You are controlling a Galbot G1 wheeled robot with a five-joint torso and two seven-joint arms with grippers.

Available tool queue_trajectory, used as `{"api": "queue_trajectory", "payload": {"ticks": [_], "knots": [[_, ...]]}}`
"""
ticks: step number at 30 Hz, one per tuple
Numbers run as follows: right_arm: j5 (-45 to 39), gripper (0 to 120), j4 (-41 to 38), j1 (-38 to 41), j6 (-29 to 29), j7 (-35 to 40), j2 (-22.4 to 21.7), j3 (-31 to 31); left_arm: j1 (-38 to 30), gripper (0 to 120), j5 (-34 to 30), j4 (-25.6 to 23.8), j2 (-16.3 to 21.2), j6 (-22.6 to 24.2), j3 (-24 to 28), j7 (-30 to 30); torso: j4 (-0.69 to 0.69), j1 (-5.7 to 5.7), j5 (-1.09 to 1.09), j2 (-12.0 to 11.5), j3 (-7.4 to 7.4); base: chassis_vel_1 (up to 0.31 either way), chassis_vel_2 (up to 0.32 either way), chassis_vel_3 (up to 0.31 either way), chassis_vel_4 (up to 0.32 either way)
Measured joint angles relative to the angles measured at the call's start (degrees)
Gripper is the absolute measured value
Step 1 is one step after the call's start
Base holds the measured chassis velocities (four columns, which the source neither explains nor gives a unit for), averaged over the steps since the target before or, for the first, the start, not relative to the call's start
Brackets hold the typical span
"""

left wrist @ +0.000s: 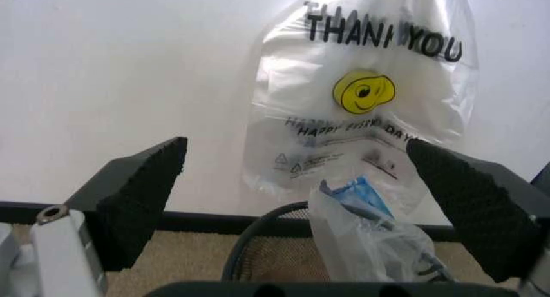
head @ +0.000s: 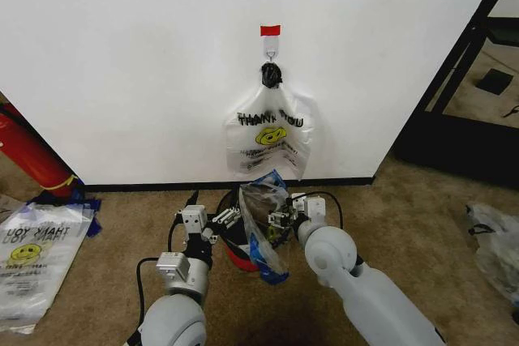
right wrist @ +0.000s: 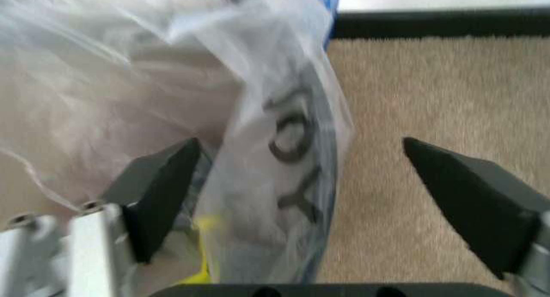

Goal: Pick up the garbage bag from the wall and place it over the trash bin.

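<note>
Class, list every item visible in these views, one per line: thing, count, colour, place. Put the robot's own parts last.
garbage bag: one, clear with blue patches, draped on the trash bin
trash bin: one, black mesh with red base, on the carpet before the wall
hanging bag: one, whitish with yellow smiley, on the wall hook
wall: one, white with black baseboard
red tape strip: one, above the hook
flat bags: whitish, on the carpet to the robot's left
red cylinder: one, leaning at the left wall
left gripper: open, beside the bin
right gripper: open, by the garbage bag
</note>
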State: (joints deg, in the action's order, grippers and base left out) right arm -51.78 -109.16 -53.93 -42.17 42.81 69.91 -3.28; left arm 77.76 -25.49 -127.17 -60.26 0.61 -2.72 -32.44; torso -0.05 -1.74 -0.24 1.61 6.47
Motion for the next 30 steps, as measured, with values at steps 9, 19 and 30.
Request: {"api": "queue_trajectory", "payload": {"ticks": [9,19,30], "knots": [[0.3,53,0.7,-2.2,0.2,1.4,2.3,1.1,0.4,100,-0.1,-0.1,-0.9,-0.1,0.2,-0.5,0.0,0.0,0.01,0.0,0.0,0.0,0.0,0.0,0.0],[1.0,19,-0.4,-3.6,0.3,2.1,2.8,2.0,1.0,100,-0.1,-0.2,-1.2,-0.1,1.2,-1.3,0.0,0.0,0.01,0.0,0.0,0.0,0.0,0.0,0.0],[1.3,1,-1.6,-4.4,0.3,2.3,3.5,2.7,1.8,100,0.0,-0.8,-1.3,0.1,1.6,-1.8,0.01,0.0,0.01,0.0,0.0,0.0,0.0,0.0,0.0]]}}
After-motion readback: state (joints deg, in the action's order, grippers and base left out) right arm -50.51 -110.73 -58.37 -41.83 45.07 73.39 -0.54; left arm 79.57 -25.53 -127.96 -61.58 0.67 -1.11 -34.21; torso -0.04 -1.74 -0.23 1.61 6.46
